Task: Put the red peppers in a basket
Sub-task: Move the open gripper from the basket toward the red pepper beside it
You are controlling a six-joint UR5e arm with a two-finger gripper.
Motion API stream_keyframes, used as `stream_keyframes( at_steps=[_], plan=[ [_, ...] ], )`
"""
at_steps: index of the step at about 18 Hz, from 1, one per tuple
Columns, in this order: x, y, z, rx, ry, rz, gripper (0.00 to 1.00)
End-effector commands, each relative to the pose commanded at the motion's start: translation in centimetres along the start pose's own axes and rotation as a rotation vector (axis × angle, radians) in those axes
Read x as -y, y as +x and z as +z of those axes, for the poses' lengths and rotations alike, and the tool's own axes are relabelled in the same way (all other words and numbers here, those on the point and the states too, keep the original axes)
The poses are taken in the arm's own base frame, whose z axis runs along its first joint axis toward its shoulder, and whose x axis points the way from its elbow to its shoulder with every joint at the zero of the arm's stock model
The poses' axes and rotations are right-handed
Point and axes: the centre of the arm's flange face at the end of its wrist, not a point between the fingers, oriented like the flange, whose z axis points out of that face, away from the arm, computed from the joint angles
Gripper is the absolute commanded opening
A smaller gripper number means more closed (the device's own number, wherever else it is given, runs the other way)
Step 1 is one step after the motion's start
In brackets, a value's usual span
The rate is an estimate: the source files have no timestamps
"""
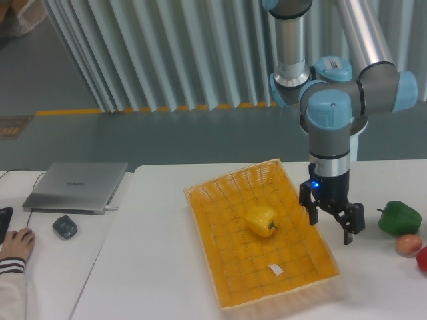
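Observation:
The yellow-orange woven basket [227, 267] lies on the white table, with a yellow pepper [261, 220] inside it. My gripper [330, 227] hangs open and empty just past the basket's right rim, above the table. Only a sliver of the red pepper [423, 258] shows at the right edge of the frame, well to the right of my gripper; most of it is cut off.
A green pepper [399, 217] and a small orange-red fruit [408, 244] sit near the right edge. On the left table are a grey laptop [77, 185], a dark mouse [65, 227] and a person's hand [15, 244]. A white tag [275, 269] lies in the basket.

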Motion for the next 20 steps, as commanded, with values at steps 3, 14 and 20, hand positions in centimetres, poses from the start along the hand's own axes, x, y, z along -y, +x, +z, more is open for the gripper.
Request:
stream_keyframes(
  at_steps=[3,14,20],
  plan=[
    [-2.5,-2.1,-0.4,0.027,-0.035,0.046,1.00],
    [-6.4,-8.6,-1.7,0.082,-0.052,0.051,1.00],
    [-7.6,-10.2,0.1,0.090,-0.119,0.055,1.00]
  ],
)
